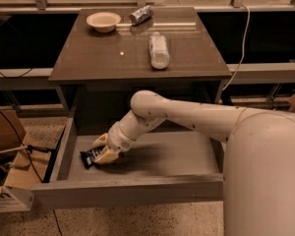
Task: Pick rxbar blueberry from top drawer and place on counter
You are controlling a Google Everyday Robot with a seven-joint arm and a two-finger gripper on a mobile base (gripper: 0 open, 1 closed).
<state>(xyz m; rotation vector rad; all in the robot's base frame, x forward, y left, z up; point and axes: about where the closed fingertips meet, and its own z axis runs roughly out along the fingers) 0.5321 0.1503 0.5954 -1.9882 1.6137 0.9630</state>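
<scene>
No lettering can be read anywhere (the white marks on the rxbar blueberry (88, 157), at the gripper (102, 150) in the top drawer (137, 191), are illegible).

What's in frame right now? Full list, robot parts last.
rxbar: 1, dark navy, left part of drawer floor, at the gripper
drawer: 1, grey, pulled open under the counter
counter: 1, brown-grey, above the drawer
bowl: 1, cream, counter back left
can: 1, silvery, lying at counter back edge, right of bowl
bottle: 1, clear, lying on counter, right of centre
boxes: at least 2, brown cardboard, floor left of drawer
cable: 1, white, hanging right of counter
arm: 1, white, reaching from right into drawer
gripper: 1, cream, inside drawer, left part, at the rxbar
</scene>
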